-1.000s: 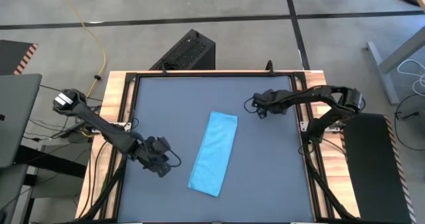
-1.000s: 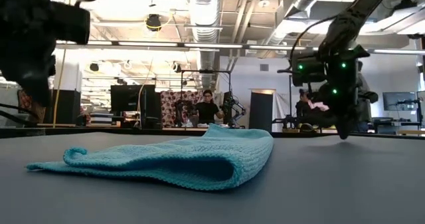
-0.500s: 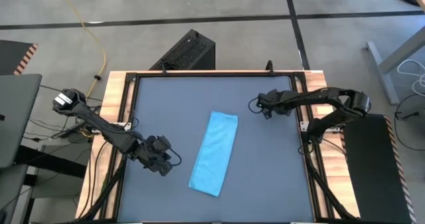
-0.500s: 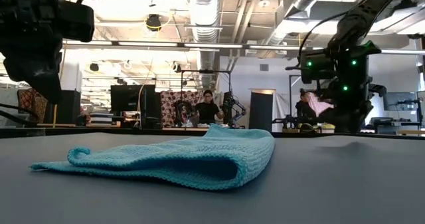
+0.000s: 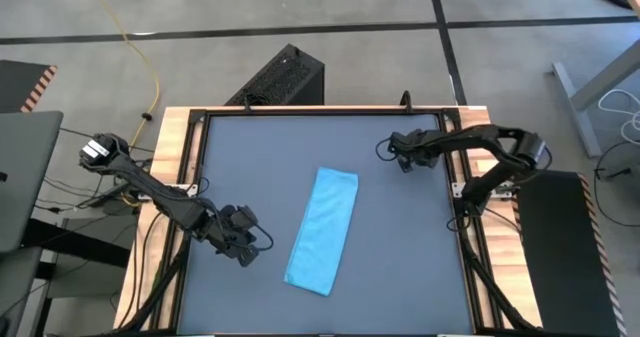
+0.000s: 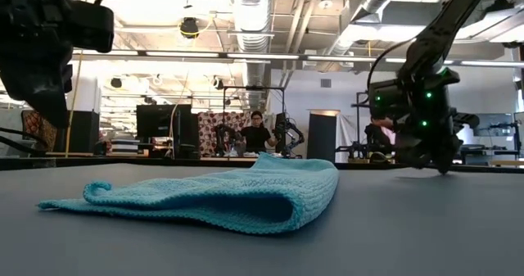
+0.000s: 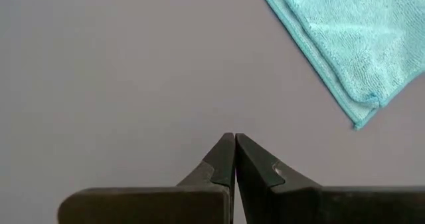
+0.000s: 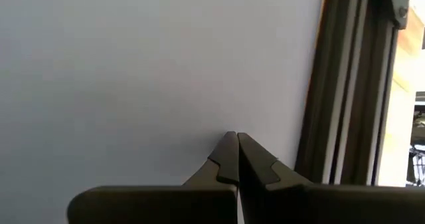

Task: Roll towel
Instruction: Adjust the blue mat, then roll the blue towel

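Towel folded flat mid-table, untouched. L gripper just beside it, fingers together; R gripper parked well apart, fingers together.

Towel mid-table, left claw just beside its left, right claw well apart, far right.

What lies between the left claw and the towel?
Nothing: only bare tabletop separates the left claw from the towel, as the high view shows.
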Robot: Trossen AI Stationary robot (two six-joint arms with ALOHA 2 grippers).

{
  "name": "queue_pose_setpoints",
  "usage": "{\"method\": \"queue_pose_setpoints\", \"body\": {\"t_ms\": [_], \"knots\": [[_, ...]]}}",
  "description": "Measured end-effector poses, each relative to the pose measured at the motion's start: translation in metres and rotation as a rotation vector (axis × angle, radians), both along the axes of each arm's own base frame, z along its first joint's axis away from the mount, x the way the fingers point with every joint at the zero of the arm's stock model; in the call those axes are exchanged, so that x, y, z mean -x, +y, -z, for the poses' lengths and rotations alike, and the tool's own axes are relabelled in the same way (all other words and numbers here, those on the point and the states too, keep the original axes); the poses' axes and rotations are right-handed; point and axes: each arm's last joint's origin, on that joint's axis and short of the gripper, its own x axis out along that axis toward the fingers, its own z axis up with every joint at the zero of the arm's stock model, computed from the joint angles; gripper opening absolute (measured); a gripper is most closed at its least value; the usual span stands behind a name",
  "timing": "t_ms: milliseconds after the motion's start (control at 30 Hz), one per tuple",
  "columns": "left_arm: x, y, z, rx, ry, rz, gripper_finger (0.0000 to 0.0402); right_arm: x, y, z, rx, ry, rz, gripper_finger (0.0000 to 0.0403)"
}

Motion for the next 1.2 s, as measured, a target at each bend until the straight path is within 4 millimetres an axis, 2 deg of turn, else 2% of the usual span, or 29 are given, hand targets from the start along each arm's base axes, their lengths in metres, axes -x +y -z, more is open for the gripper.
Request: {"method": "queue_pose_setpoints", "body": {"t_ms": [100,233,400,533,667,800,1000,1100,1200], "knots": [[0.0,0.0,0.0,0.008,0.004,0.006,0.0,0.0,0.001,0.0,-0.024,0.011,-0.02,0.0017],[0.0,-0.001,0.0,0.002,0.012,0.044,0.0,0.002,0.008,-0.016,-0.032,0.043,-0.048,0.0018],[-0.003,-0.002,-0.002,-0.054,-0.027,0.159,0.0,-0.001,0.025,-0.058,0.029,-0.034,-0.084,0.0018],[-0.009,-0.006,-0.007,-0.147,-0.131,0.313,0.0,-0.014,0.057,-0.093,0.012,-0.248,-0.19,0.0016],[-0.018,-0.011,-0.016,-0.237,-0.266,0.463,0.0,-0.036,0.11,-0.117,0.001,-0.468,-0.365,0.0014],[-0.027,-0.018,-0.016,-0.315,-0.35,0.587,0.0,-0.059,0.179,-0.123,0.003,-0.686,-0.537,0.0014],[-0.044,-0.046,0.007,-0.304,-0.443,0.838,0.0,-0.094,0.3,-0.095,-0.05,-0.902,-0.788,0.0013],[-0.047,-0.064,0.021,-0.354,-0.469,0.951,0.0,-0.109,0.357,-0.078,-0.062,-0.929,-0.91,0.0013],[-0.054,-0.076,0.03,-0.389,-0.457,1.005,0.0,-0.126,0.401,-0.065,-0.072,-0.888,-0.986,0.0015]]}}
